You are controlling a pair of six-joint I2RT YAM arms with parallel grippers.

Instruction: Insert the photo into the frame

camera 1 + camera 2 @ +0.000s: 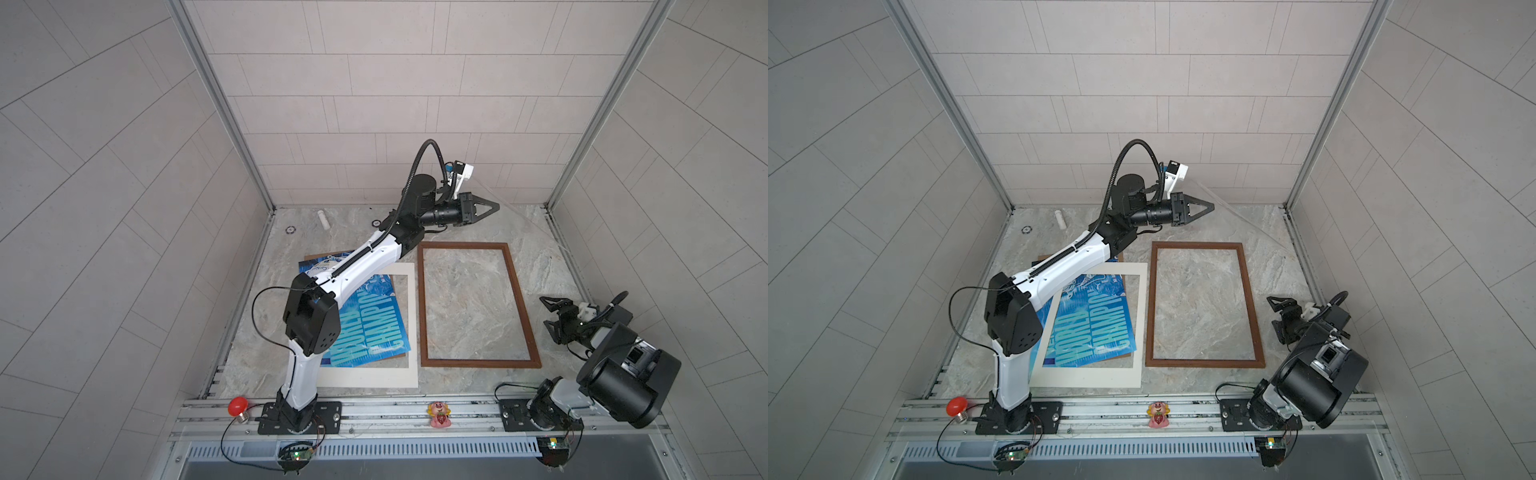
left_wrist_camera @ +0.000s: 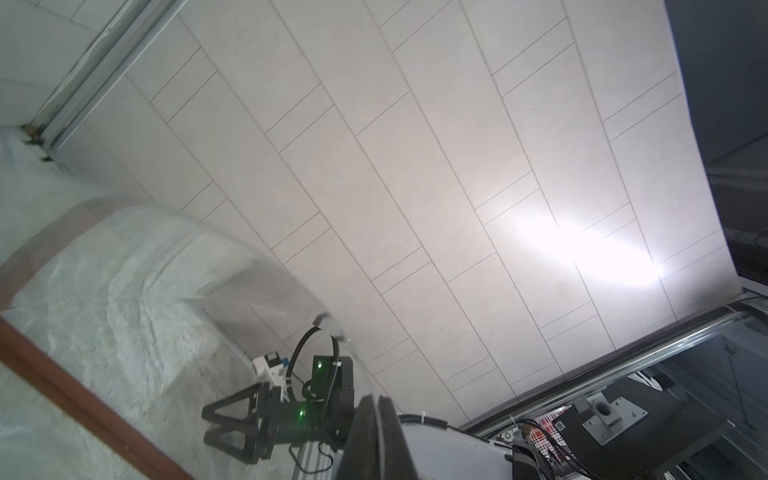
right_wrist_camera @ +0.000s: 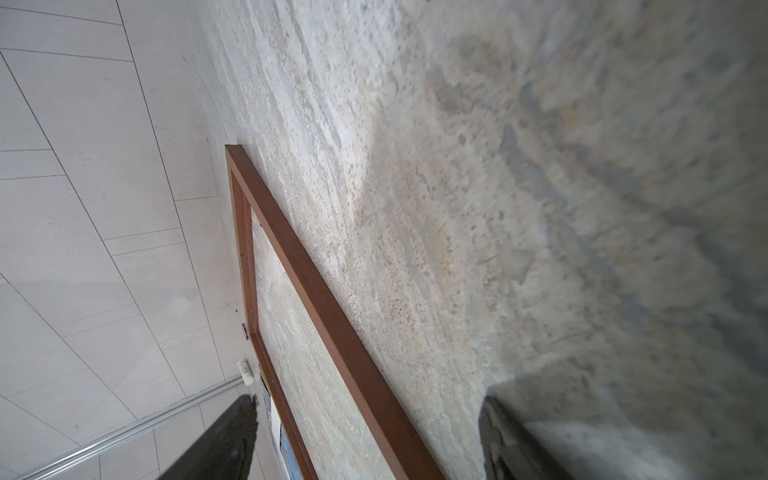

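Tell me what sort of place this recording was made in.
Probably a purpose-built robot test cell: the left arm and right arm are bolted to an aluminium rail, and tile-patterned wall panels box in three sides of a marble-look tabletop.

Left arm reaches far forward, across the middle — left gripper (image 1: 495, 206) pinched on a clear sheet (image 2: 174, 266). Right arm is folded near its base, right gripper (image 1: 547, 313) spread wide.

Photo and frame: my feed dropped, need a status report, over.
Left gripper shut on clear sheet, raised beyond frame. Right gripper open, empty, beside frame. Photo outside empty frame, lying under white mat. Mat and left arm cover it.
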